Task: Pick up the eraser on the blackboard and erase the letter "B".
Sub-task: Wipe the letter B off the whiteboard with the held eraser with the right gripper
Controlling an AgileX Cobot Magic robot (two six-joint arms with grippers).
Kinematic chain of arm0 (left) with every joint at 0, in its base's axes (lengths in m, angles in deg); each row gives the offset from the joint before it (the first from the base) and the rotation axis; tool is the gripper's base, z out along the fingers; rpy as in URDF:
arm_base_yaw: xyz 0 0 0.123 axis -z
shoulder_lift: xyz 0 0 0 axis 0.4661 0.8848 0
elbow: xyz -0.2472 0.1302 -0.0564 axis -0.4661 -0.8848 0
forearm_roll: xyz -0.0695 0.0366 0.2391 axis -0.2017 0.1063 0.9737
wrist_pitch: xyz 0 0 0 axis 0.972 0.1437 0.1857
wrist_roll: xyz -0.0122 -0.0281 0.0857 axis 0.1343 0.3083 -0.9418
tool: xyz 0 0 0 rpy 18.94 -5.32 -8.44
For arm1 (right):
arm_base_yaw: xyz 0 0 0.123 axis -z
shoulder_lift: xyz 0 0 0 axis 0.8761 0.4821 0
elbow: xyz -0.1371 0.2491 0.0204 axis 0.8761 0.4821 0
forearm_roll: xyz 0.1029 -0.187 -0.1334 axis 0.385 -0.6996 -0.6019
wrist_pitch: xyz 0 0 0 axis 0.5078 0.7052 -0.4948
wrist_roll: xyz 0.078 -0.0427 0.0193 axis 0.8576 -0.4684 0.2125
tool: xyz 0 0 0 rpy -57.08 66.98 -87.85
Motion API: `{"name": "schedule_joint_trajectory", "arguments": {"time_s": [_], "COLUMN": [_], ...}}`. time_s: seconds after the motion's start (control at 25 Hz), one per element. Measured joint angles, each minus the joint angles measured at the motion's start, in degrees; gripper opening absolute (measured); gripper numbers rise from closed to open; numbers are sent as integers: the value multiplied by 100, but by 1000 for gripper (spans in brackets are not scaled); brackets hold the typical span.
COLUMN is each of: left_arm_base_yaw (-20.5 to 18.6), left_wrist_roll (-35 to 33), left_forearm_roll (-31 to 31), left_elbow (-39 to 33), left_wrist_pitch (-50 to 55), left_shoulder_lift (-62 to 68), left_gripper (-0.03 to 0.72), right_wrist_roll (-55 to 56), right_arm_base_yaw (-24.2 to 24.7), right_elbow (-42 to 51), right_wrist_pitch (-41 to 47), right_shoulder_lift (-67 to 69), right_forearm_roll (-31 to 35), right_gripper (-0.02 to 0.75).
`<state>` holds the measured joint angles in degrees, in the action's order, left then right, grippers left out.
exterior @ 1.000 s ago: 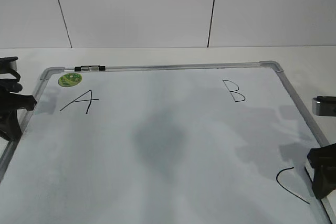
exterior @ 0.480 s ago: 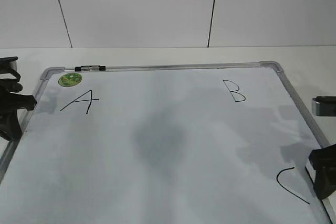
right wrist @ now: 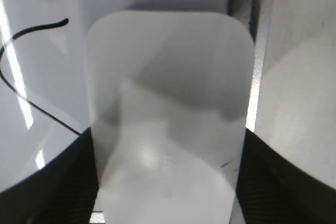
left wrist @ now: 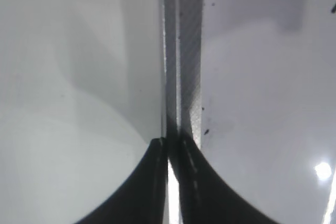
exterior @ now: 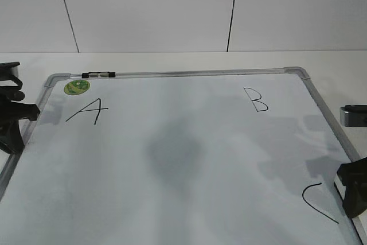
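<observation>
The blackboard is a white board with a grey frame, lying flat. The letter "B" is drawn at its far right. The eraser, a white rounded block, lies by the board's right frame and is hidden behind my gripper in the exterior view. My right gripper has both jaws against the eraser's sides; it sits at the board's near right edge. My left gripper is shut and empty over the left frame, jaws together.
A black "A" and a round green sticker are at the far left. A small black-and-clear marker lies on the top frame. A "C"-like curve is left of the eraser. A grey metal part shows at the right edge.
My right gripper has shifted slightly sideways at the board's near right edge. The left arm has not moved.
</observation>
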<state>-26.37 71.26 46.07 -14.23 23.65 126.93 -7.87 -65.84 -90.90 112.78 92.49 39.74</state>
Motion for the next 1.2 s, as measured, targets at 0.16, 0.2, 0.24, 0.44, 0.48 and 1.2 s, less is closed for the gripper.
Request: {"name": "schedule_joint_trajectory", "arguments": {"time_s": [0.16, 0.2, 0.24, 0.44, 0.48, 1.2], "left_arm_base_yaw": [0, 0, 0, 0, 0, 0], "left_wrist_roll": [0, 0, 0, 0, 0, 0], "left_forearm_roll": [0, 0, 0, -11, -11, -11], "left_elbow": [0, 0, 0, 0, 0, 4], "left_wrist_pitch": [0, 2, 2, 12, 12, 60], "left_shoulder_lift": [0, 0, 0, 0, 0, 0], "left_gripper": [38, 38, 38, 38, 38, 38], "right_wrist_roll": [-11, -11, -11, -11, -11, -11], "right_arm_base_yaw": [0, 0, 0, 0, 0, 0], "right_elbow": [0, 0, 0, -118, -142, -2380], "right_wrist_pitch": [11, 21, 21, 254, 337, 1192], "right_shoulder_lift": [0, 0, 0, 16, 16, 78], "right_forearm_roll": [0, 0, 0, -28, -76, -145], "right_gripper": [538, 538, 538, 538, 538, 537]}}
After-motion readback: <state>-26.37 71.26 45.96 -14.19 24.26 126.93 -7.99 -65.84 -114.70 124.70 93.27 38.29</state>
